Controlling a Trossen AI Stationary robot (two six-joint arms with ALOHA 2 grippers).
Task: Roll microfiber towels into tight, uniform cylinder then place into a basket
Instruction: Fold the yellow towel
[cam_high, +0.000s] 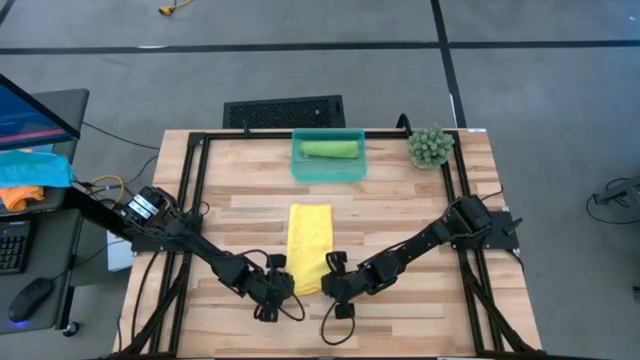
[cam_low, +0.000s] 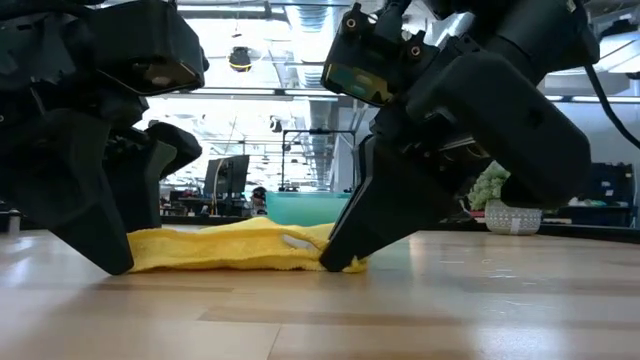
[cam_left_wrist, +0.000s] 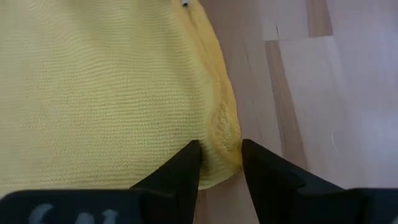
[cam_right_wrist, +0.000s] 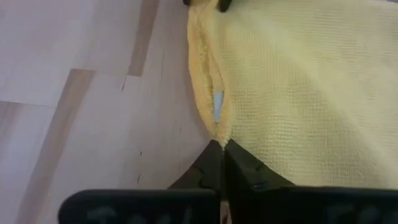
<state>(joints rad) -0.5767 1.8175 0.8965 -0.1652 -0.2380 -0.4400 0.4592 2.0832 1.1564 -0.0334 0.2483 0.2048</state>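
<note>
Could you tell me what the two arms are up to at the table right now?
Both arms are working on the yellow microfiber towel, which lies flat on the wooden table. The left gripper has one near corner of it between its fingers, and the right gripper has closed on the other near corner. The towel is not rolled yet. A light green towel, already rolled, lies in the teal basket at the far side of the table.

Bright, even light falls from overhead. In the low view ceiling lamps glare white behind the yellow towel (cam_low: 235, 248), and the wooden surface (cam_low: 420, 310) before it lies blurred.
</note>
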